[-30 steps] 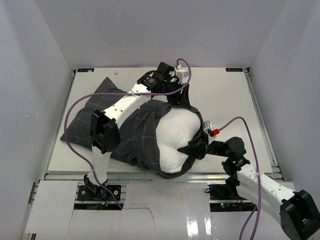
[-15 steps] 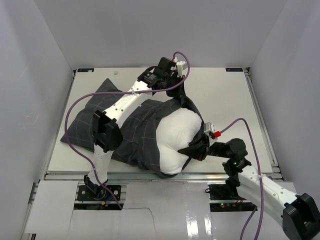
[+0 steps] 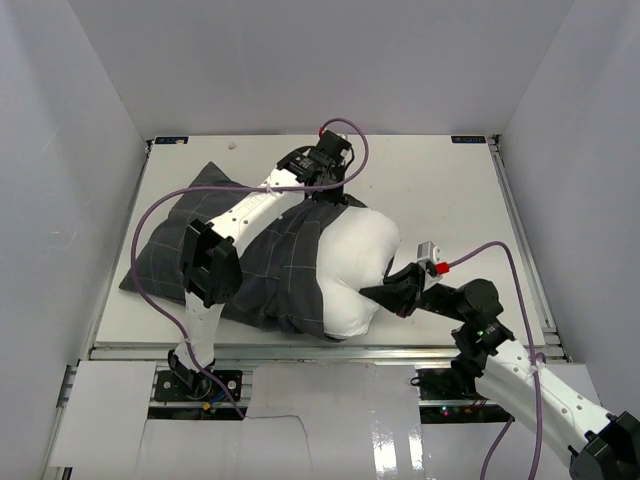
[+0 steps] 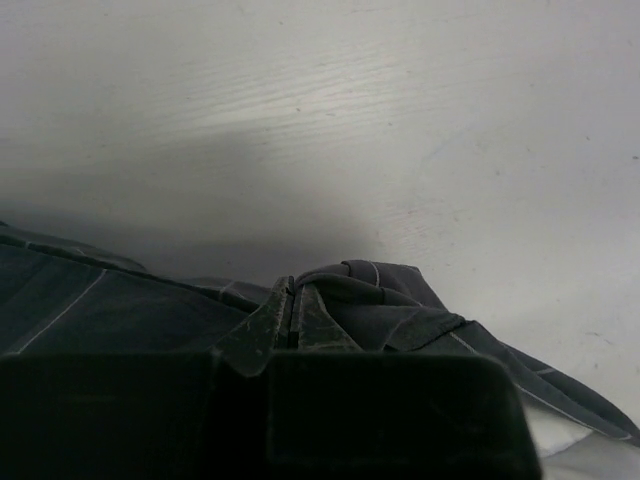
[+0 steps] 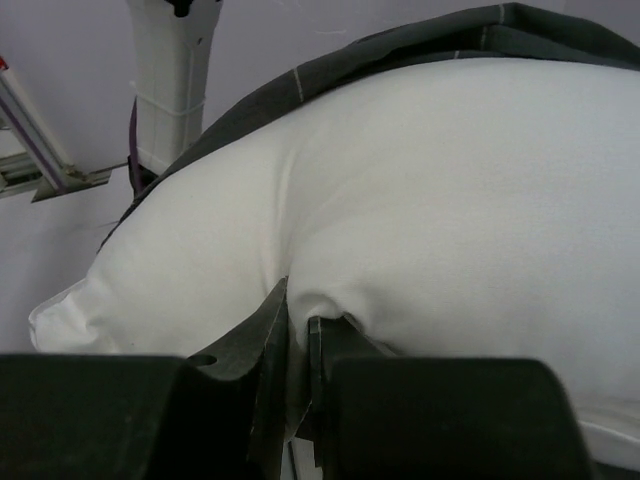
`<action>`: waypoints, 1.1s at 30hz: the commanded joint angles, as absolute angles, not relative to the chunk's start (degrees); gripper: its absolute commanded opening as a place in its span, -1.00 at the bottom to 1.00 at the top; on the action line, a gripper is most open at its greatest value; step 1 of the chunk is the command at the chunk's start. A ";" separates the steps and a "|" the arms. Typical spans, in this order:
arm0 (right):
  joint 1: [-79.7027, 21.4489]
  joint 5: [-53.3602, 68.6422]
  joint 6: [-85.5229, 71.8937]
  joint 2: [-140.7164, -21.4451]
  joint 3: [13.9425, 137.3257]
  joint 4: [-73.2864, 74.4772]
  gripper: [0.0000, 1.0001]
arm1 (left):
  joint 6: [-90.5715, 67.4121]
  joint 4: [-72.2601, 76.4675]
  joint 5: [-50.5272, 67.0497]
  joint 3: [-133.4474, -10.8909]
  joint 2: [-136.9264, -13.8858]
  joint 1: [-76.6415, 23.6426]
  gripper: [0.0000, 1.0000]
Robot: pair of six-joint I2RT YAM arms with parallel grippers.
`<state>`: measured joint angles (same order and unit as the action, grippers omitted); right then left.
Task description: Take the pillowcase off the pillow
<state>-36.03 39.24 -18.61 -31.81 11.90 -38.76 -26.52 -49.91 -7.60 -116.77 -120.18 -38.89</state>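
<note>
The dark grey checked pillowcase (image 3: 200, 245) lies on the left of the table and covers the pillow's left part. The white pillow (image 3: 352, 262) bulges bare out of its right opening. My left gripper (image 3: 333, 192) is at the far edge of the opening, shut on a fold of the pillowcase (image 4: 400, 300); its jaws (image 4: 293, 303) pinch the dark cloth. My right gripper (image 3: 372, 292) is at the pillow's near right side, shut on a pinch of white pillow fabric (image 5: 450, 180); its jaws (image 5: 298, 325) grip it. The pillowcase rim (image 5: 400, 50) shows behind the pillow.
The white table (image 3: 450, 190) is enclosed by white walls on the left, back and right. A metal rail (image 3: 300, 350) runs along the near edge. The left arm's white link (image 5: 170, 70) stands behind the pillow in the right wrist view.
My left gripper has pulled the pillowcase rim leftward, off the pillow's right end, baring more white. My right arm has shifted slightly right and nearer, still holding the pillow.
</note>
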 commanded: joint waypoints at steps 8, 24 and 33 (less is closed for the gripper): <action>-37.00 26.46 -16.17 -26.36 18.28 -37.44 -0.85 | -24.09 -48.96 -15.23 -107.32 -108.11 -36.56 -0.97; -37.00 22.93 -18.72 -40.16 22.67 -41.57 -0.85 | -20.48 -53.25 10.20 -115.92 -95.45 -39.99 0.55; -37.00 19.26 -15.74 -40.70 28.10 -36.67 -0.85 | -21.78 -58.01 -9.55 -111.56 -92.65 -47.02 0.56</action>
<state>-36.86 22.98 -18.50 -41.65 20.51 -32.56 -20.47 -54.35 2.44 -114.65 -95.72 -47.24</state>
